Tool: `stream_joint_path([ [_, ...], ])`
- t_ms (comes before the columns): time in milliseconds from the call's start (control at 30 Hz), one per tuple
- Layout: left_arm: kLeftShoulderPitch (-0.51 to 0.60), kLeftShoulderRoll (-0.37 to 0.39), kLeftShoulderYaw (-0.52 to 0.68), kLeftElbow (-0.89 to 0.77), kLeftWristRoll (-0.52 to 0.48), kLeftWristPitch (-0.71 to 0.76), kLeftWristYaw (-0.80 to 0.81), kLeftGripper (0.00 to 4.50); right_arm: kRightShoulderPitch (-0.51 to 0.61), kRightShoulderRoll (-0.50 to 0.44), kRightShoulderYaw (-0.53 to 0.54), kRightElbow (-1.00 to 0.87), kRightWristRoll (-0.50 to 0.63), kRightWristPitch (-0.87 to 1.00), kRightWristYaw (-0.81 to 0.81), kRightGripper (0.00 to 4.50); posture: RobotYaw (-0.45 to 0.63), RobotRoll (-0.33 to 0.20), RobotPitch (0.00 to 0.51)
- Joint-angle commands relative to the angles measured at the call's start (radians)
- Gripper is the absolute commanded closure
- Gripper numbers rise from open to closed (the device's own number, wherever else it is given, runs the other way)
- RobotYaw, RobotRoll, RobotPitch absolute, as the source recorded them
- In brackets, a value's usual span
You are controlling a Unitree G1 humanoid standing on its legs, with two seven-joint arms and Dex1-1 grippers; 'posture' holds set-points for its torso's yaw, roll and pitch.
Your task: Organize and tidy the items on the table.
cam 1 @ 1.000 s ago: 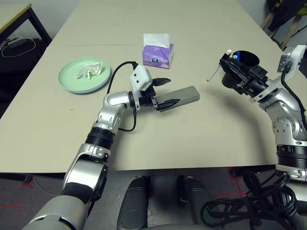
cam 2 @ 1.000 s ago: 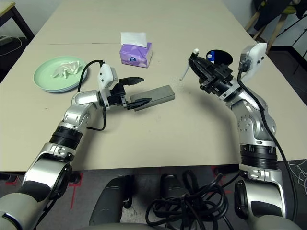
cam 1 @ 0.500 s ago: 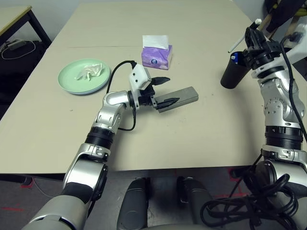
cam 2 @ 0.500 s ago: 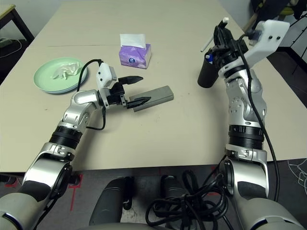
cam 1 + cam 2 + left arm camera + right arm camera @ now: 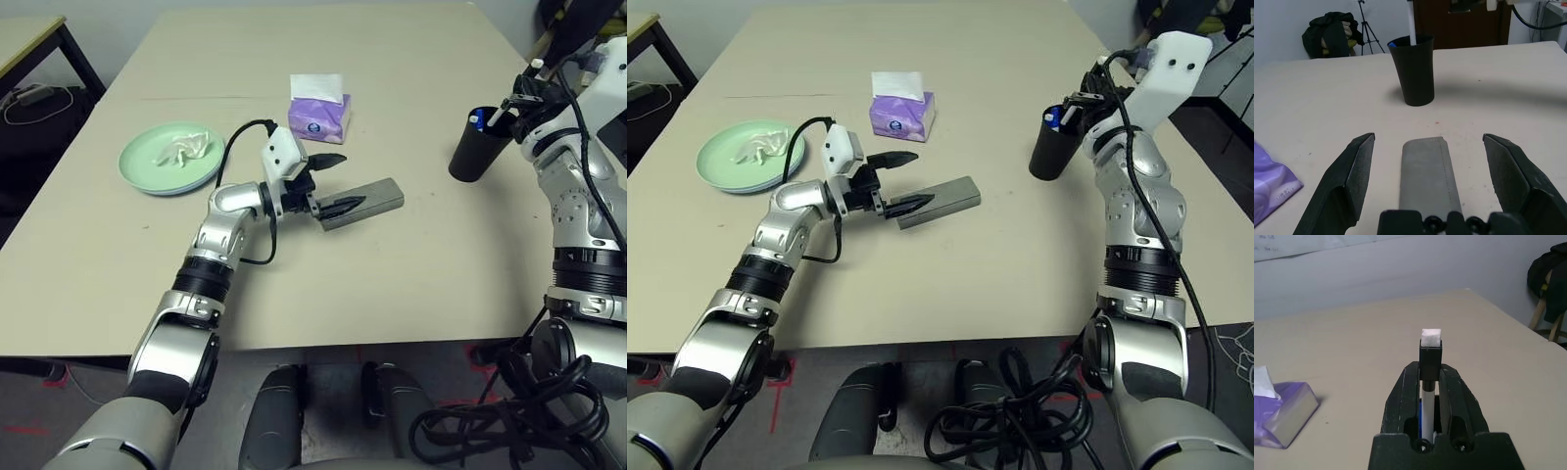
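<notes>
right gripper [image 5: 1429, 382] has swung the white pen [image 5: 1428, 404] upright over the black cup [image 5: 472, 150].
stays clamped; lower straight before releasing.

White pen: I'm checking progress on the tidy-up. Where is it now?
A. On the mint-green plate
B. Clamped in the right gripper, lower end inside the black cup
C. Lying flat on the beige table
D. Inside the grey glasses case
B: the right gripper is shut on the white pen, whose lower end stands in the black cup.
</notes>
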Motion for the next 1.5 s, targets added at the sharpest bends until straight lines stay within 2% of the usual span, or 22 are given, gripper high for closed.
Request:
stream_joint_path([
  [33, -0.012, 0.008, 0.005, 0.021, 0.007, 0.006, -0.002, 0.0, 0.009, -0.008, 0.006, 0.001, -0.012, 0.02, 0.007, 4.09, 0.03, 0.0, 0.103],
  [400, -0.001, 0.001, 0.015, 0.012, 0.0, 0.039, 0.014, 0.0, 0.028, -0.019, 0.046, -0.01, -0.042, 0.05, 0.051, 4.09, 0.03, 0.0, 0.107],
  [567, 0.005, 0.003, 0.018, 0.002, 0.0, 0.051, 0.016, 0.0, 0.027, -0.016, 0.046, -0.02, -0.035, 0.076, 0.074, 2.33, 0.03, 0.0, 0.107],
  [767, 0.006, 0.001, 0.021, -0.002, 0.0, 0.06, 0.016, 0.0, 0.03, -0.021, 0.041, -0.031, -0.038, 0.093, 0.085, 0.02, 0.03, 0.0, 0.108],
  [967, 0.012, 0.0, 0.023, -0.012, -0.005, 0.078, 0.023, 0.0, 0.055, -0.024, 0.033, -0.061, -0.031, 0.075, 0.109, 0.02, 0.02, 0.0, 0.11],
  [1067, 0.017, 0.0, 0.026, -0.017, -0.001, 0.091, 0.041, 0.0, 0.103, -0.023, 0.053, -0.093, -0.035, -0.034, 0.183, 0.02, 0.02, 0.0, 0.108],
  [1200, 0.024, 0.0, 0.026, -0.018, 0.02, 0.104, 0.1, 0.0, 0.175, 0.035, 0.032, -0.117, -0.013, -0.19, 0.229, 0.02, 0.02, 0.0, 0.106],
  [1333, 0.041, -0.039, 0.068, -0.048, 0.018, 0.133, 0.258, 0.0, 0.266, 0.093, 0.006, -0.095, -0.021, -0.339, 0.218, 0.02, 0.03, 0.0, 0.103],
  [1500, 0.08, -0.113, 0.184, -0.093, 0.024, 0.098, 0.567, 0.0, 0.357, 0.106, 0.014, -0.044, -0.05, -0.459, 0.219, 0.02, 0.05, 0.0, 0.102],
])
